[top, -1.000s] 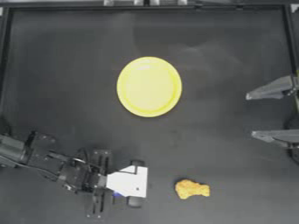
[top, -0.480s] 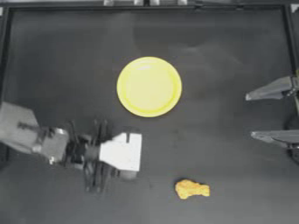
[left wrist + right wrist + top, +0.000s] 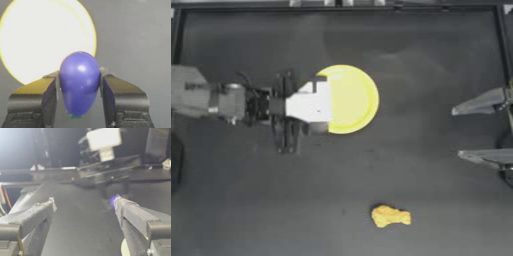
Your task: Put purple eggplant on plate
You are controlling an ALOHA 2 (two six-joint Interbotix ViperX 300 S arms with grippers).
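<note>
Purple eggplant (image 3: pixel 79 83) above yellow plate (image 3: pixel 355 100)

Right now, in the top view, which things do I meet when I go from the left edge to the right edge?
Left gripper, holding the purple eggplant at the plate's left edge → plate → orange-yellow nugget → right gripper, parked with its jaws apart.

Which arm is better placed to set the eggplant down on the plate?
Left. The left gripper grips the purple eggplant at the plate's left edge; the right gripper waits open at the table's right side.
</note>
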